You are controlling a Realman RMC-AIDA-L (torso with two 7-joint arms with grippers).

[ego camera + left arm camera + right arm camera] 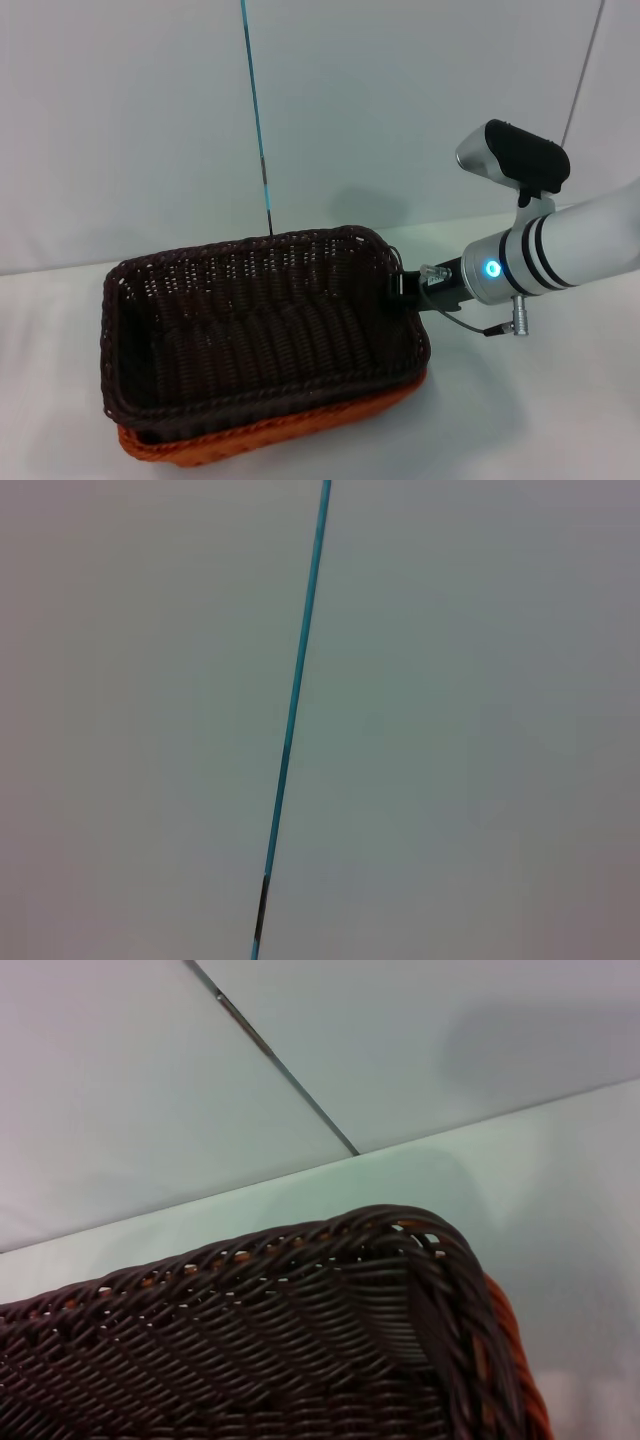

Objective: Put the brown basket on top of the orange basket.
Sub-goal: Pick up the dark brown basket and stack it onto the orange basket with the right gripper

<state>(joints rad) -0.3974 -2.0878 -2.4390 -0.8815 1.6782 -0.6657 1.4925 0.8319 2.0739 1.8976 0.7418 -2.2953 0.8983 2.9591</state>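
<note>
The brown basket [260,320] sits nested on top of the orange basket [300,425], whose rim shows below it at the front and right. My right gripper [405,288] is at the brown basket's right rim, touching or very close to it. The right wrist view shows the brown basket's corner [250,1340] close up, with a strip of the orange basket [510,1350] beside it. My left gripper is out of view, and its wrist camera sees only the wall.
The baskets stand on a white table [540,400] in front of a pale wall. A thin blue strip [257,120] runs down the wall behind the baskets and also shows in the left wrist view [295,710]. My right arm [560,250] reaches in from the right.
</note>
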